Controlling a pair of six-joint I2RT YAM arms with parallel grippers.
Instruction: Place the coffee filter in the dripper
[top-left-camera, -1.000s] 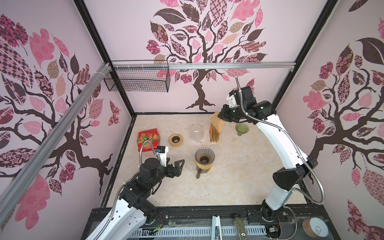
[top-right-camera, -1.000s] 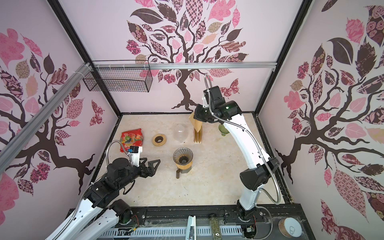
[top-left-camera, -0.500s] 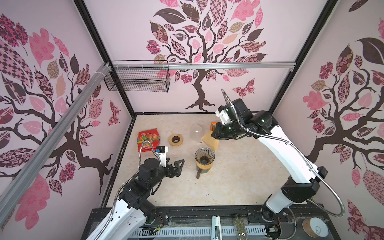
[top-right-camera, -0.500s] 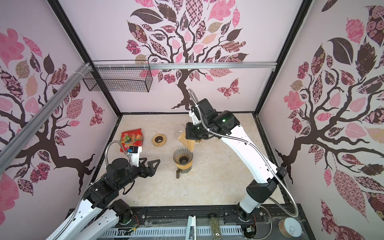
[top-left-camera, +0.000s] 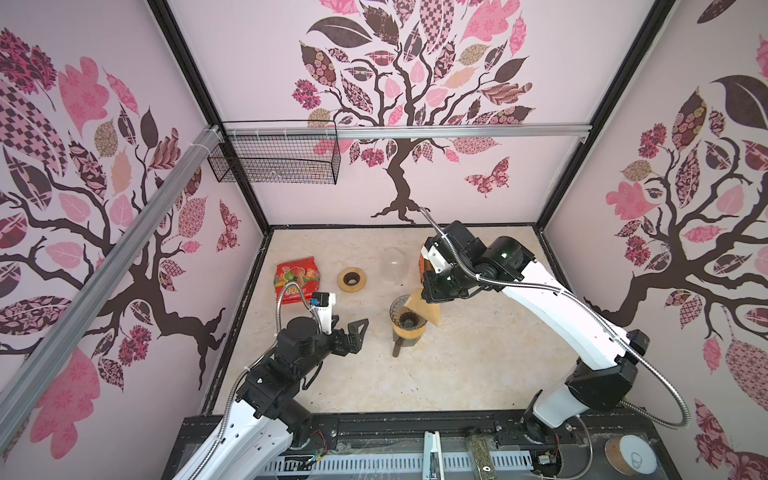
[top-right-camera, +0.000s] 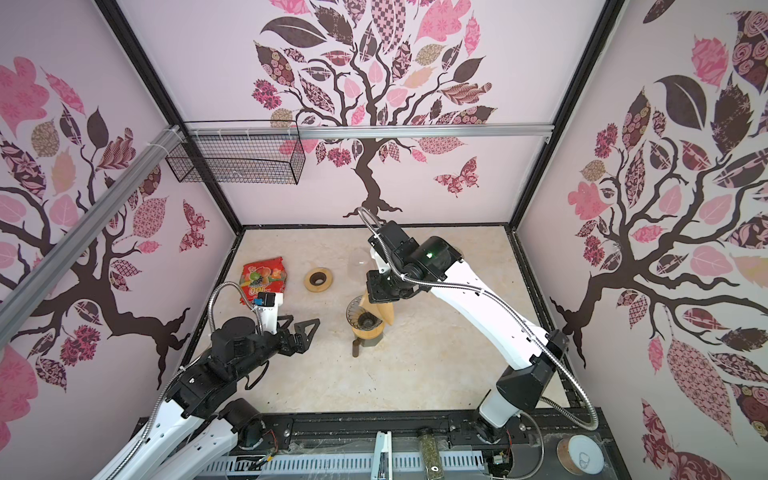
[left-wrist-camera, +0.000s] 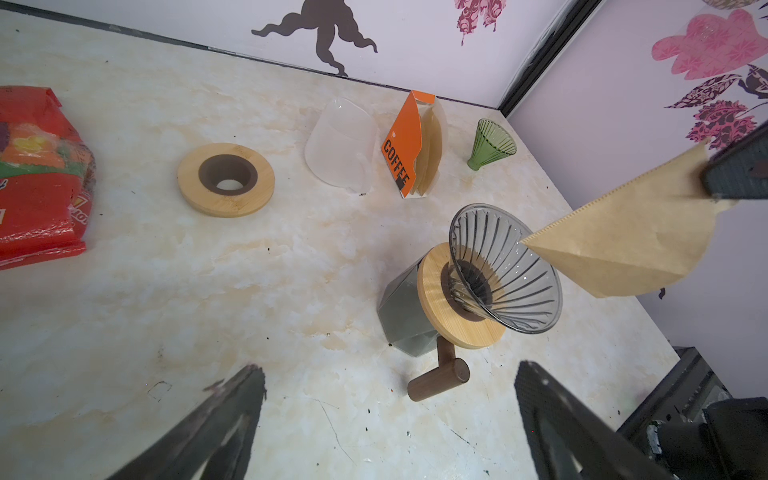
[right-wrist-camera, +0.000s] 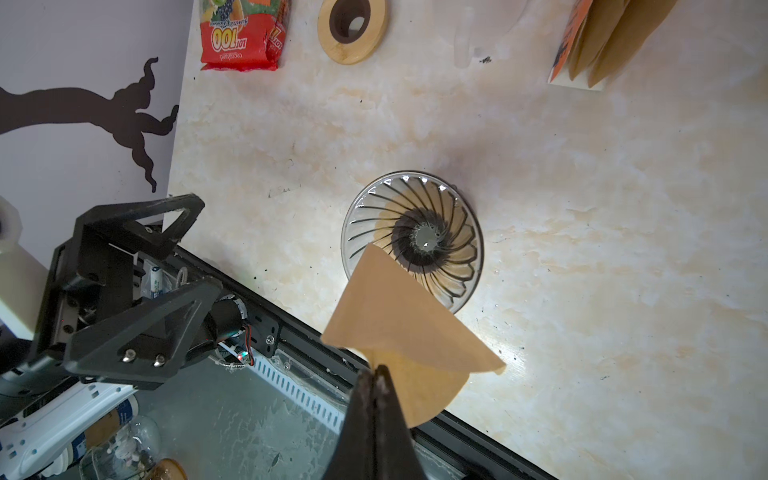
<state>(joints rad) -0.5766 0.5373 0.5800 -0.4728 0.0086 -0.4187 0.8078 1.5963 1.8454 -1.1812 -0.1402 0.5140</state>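
The coffee filter, a folded brown paper cone, hangs from my right gripper, which is shut on its wide edge. Its point reaches over the rim of the dripper, and the rest of the paper hangs outside it. The dripper is a ribbed glass cone on a wooden ring over a dark carafe with a wooden handle. In both top views the filter lies just right of the dripper. My left gripper stands open and empty, left of the dripper.
Along the back stand an orange pack of filters, a green glass cup, a clear plastic piece, a wooden ring and a red snack bag. A wire basket hangs on the back wall.
My right arm has carried the filter from the pack at the back, forward and left to the dripper's rim. The left arm has not moved.
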